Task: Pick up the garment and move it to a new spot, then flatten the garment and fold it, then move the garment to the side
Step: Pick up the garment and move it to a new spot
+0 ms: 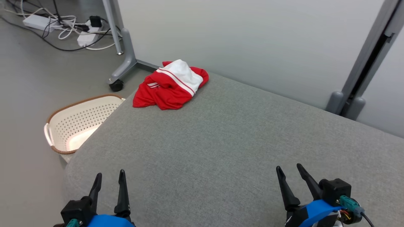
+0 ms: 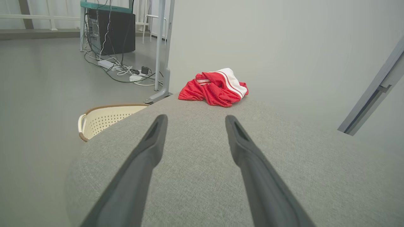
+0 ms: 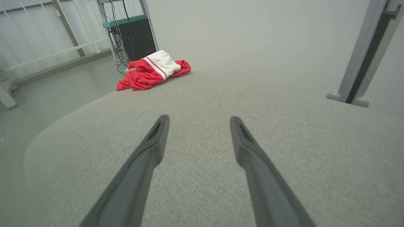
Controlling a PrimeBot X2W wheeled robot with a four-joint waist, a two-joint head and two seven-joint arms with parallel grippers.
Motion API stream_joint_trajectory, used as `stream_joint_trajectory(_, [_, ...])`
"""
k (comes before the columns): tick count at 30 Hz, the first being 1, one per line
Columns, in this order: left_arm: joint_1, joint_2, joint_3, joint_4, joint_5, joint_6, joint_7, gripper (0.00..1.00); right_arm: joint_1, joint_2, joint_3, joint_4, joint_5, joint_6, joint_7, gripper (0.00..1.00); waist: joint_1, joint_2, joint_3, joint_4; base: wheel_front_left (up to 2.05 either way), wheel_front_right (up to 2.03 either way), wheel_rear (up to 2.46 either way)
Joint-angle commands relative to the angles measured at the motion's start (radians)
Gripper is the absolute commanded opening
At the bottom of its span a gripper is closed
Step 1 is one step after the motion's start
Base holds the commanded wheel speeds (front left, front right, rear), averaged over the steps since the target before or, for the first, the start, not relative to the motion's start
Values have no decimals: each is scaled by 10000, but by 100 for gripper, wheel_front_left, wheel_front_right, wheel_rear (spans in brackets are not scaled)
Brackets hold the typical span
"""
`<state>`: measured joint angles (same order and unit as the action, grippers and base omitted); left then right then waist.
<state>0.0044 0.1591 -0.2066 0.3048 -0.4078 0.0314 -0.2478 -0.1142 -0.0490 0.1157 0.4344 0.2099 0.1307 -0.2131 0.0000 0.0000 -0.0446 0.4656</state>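
Several cables [image 1: 67,29] and two white power strips [image 1: 86,37] on the grey floor, far back at 11 o'clock of the head view. Nearer, at 9 o'clock, a cream perforated laundry basket [image 1: 82,100] with a brown rim, standing on the floor just beside the left edge of a wide grey fabric cushion [image 1: 221,142] and partly hidden behind it. At 7 o'clock, left gripper [image 1: 110,172] low over the near left corner of the cushion, dark fingers pointing up the view, spread apart, nothing between them. Further right, a black caster [image 1: 116,85] under the grey foot of a pale partition [image 1: 252,37]. Then a crumpled red-and-white garment [image 1: 170,86] with thin white stripes, lying at 11 o'clock on the far left corner of the cushion, close to the partition, its red folds reaching toward the cushion's left edge. Well apart from both grippers. In the left wrist view, seen at 12 o'clock, far beyond the two spread fingers [image 2: 148,148]. In the right wrist view, seen at 11 o'clock, beyond fingers [image 3: 151,145] likewise set wide. At 5 o'clock of the head view, right gripper [image 1: 288,166] over the near right part of the cushion, jaws parted, holding nothing. At 2 o'clock, a grey upright post [image 1: 363,69] against the partition.
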Motion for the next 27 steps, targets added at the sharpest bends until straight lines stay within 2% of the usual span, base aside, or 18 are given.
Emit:
stream_joint_trajectory(1, [76,66,32,-81,-42,36,21,100,68,-27,37,25,32,1,-54,100,0,0,163,207,0,0,0])
stream_joint_trajectory(9, [190,95,273,-639,-197,321,16,100,-306,-34,742,-189,-84,1,156,100,0,0,541,179,0,0,0])
stream_joint_trajectory(15, [-649,283,860,-1188,-402,530,-44,100,-869,-33,440,-802,-861,1,558,100,0,0,1530,-290,0,0,0])
stream_joint_trajectory(19, [-1767,734,1446,-1486,-742,462,88,100,-1328,-34,91,-1439,-1554,1,968,100,0,0,2466,-800,0,0,0])
stream_joint_trajectory(22, [-2971,1301,1900,-1405,-918,402,385,100,-1713,-34,-71,-2061,-1987,1,1347,100,0,0,3304,-1257,0,0,0])
stream_joint_trajectory(27, [-5135,2208,2079,-563,-1142,-118,1058,100,-2242,-28,-77,-3164,-2578,1,1900,100,0,0,4680,-1948,0,0,0])
